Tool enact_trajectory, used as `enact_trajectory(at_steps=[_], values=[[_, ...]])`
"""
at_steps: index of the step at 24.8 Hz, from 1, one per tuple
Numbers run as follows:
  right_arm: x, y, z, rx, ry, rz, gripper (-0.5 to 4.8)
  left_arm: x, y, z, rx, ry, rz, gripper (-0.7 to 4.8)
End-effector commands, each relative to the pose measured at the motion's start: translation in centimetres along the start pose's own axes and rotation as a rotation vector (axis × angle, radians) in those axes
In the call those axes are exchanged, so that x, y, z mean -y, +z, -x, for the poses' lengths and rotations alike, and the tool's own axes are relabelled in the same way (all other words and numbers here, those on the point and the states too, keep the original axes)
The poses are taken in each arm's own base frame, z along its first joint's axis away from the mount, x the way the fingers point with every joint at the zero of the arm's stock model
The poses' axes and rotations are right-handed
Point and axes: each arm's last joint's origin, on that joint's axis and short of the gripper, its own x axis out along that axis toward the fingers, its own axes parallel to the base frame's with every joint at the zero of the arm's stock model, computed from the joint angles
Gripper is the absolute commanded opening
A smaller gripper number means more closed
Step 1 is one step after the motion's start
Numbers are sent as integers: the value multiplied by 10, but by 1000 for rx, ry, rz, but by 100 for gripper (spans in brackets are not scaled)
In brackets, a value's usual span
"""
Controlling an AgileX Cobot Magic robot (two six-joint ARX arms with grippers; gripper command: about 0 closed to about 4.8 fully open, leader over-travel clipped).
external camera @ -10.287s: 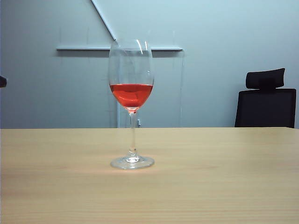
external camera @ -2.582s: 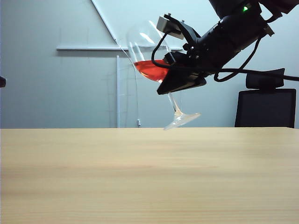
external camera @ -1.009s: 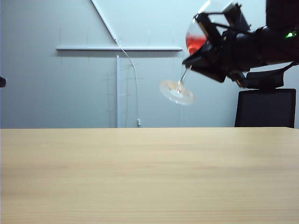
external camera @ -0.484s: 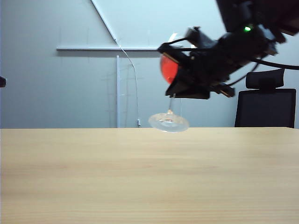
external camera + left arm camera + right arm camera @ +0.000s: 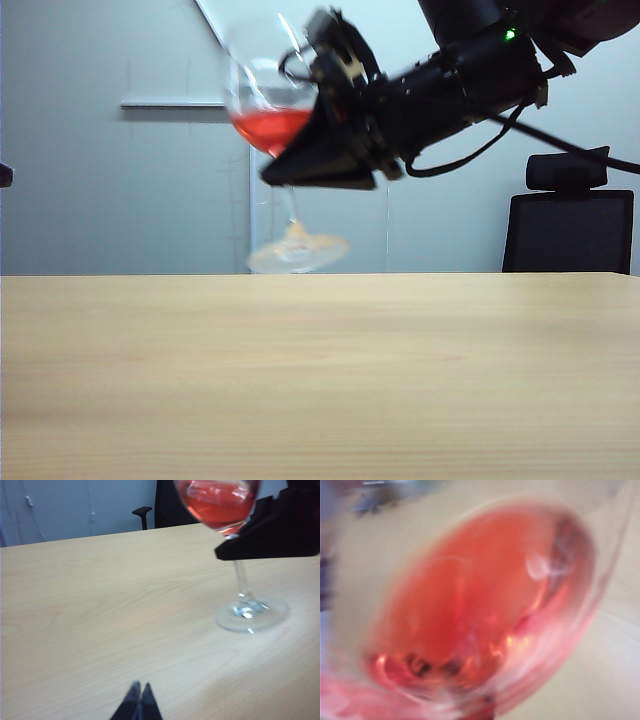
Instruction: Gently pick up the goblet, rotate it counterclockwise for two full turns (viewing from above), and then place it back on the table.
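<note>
While the worktop (image 5: 320, 380) lies bare in the foreground, the left gripper (image 5: 137, 700) rests low over it with its two tips pressed together, holding nothing, well apart from the glass. Beyond, the goblet (image 5: 280, 150) hangs in the air above the wood, slightly tilted, its foot clear of the surface. The right gripper (image 5: 320, 165) is clamped narrowly around it at the base of the bowl, where the stem begins. Thin glass like this is probably fragile and slippery, and the red liquid makes it top-heavy, so a grasp high on the stem looks wisest. Farther back, a black chair (image 5: 570, 215) stands against the wall.
</note>
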Motion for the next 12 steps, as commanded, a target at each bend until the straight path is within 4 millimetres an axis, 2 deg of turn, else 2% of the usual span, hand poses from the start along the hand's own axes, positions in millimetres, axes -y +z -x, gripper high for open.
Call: enact_trajectory(at_steps=[1, 12], values=[[-6, 10, 4, 59, 173, 81, -6, 0, 1, 0, 2, 0, 0, -5], [-14, 21, 16, 128, 337, 121, -6, 0, 1, 0, 2, 0, 0, -5]])
